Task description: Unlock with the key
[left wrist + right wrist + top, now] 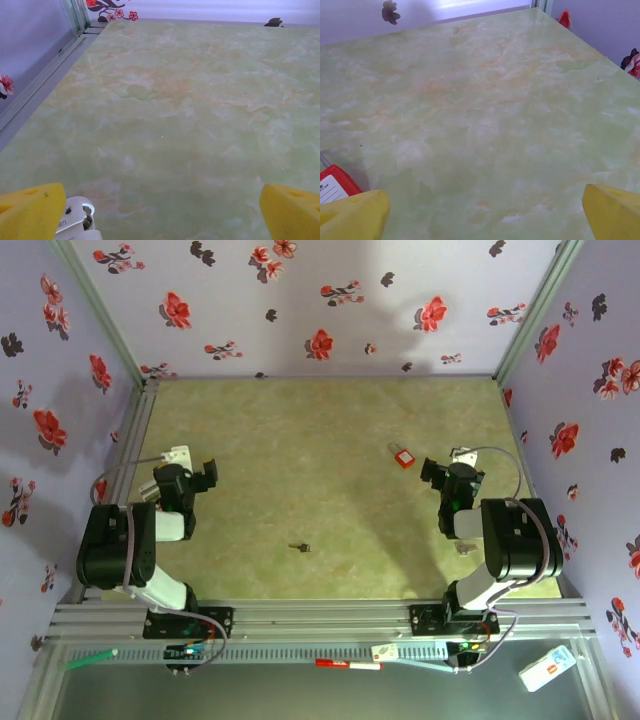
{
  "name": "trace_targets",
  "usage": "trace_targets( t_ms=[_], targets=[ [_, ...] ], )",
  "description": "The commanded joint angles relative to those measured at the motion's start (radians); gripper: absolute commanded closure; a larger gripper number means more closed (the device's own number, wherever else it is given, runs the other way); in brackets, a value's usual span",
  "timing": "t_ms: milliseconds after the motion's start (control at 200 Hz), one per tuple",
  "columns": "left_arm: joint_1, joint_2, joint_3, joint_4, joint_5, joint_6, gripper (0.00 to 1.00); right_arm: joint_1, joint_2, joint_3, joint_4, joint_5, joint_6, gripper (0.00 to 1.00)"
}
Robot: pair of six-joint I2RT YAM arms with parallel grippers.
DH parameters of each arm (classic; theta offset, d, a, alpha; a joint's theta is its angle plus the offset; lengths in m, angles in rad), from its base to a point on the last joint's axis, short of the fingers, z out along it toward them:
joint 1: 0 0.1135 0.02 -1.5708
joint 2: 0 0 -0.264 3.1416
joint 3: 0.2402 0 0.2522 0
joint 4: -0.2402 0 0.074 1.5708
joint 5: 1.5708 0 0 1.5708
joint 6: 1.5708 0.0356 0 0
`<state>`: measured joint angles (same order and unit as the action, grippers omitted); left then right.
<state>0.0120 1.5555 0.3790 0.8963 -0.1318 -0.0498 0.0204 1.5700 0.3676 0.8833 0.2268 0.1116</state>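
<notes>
The tiny dark key [299, 547] lies on the green marbled table, near the front and between the two arms. A red padlock [403, 456] with a white label lies at the right middle of the table; its corner shows at the lower left of the right wrist view [335, 182]. My left gripper [208, 472] is folded back at the left side, open, its yellow pads [32, 210] wide apart with a white object by the left one. My right gripper [434, 473] rests just right of the padlock, open, with yellow pads [612, 210] far apart and nothing between them.
Floral walls close in the table on three sides, with aluminium rails along the left edge [45, 85] and the front [320, 620]. A red pen [347, 664], a green stick [90, 658] and a white box [547, 667] lie in front of the rail.
</notes>
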Motion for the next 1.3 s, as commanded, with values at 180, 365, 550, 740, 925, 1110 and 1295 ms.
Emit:
trace_targets(
  t_ms=[180, 365, 550, 740, 925, 1110, 1295],
  targets=[
    [-0.002, -0.015, -0.002, 0.021, -0.026, -0.007, 0.00, 0.001, -0.012, 0.016, 0.007, -0.010, -0.016, 0.01],
    [-0.003, -0.014, -0.002, 0.019, -0.026, -0.007, 0.00, 0.001, -0.011, 0.017, 0.004, -0.012, -0.015, 0.01],
    [-0.002, -0.014, -0.001, 0.015, -0.026, -0.007, 0.00, 0.001, -0.011, 0.019, 0.003, -0.013, -0.015, 0.01],
    [-0.003, -0.016, 0.000, 0.013, -0.026, -0.007, 0.00, 0.000, -0.014, 0.018, 0.000, -0.017, -0.013, 0.01],
    [-0.002, -0.055, 0.017, -0.044, -0.020, -0.005, 0.00, 0.001, -0.035, 0.030, -0.032, -0.037, -0.025, 0.01],
    [-0.002, -0.165, 0.041, -0.177, -0.020, -0.002, 0.00, 0.011, -0.139, 0.049, -0.166, -0.025, -0.029, 0.01],
    [-0.006, -0.311, 0.081, -0.321, -0.023, -0.037, 0.00, 0.044, -0.295, 0.110, -0.442, -0.004, 0.027, 0.01]
  ],
)
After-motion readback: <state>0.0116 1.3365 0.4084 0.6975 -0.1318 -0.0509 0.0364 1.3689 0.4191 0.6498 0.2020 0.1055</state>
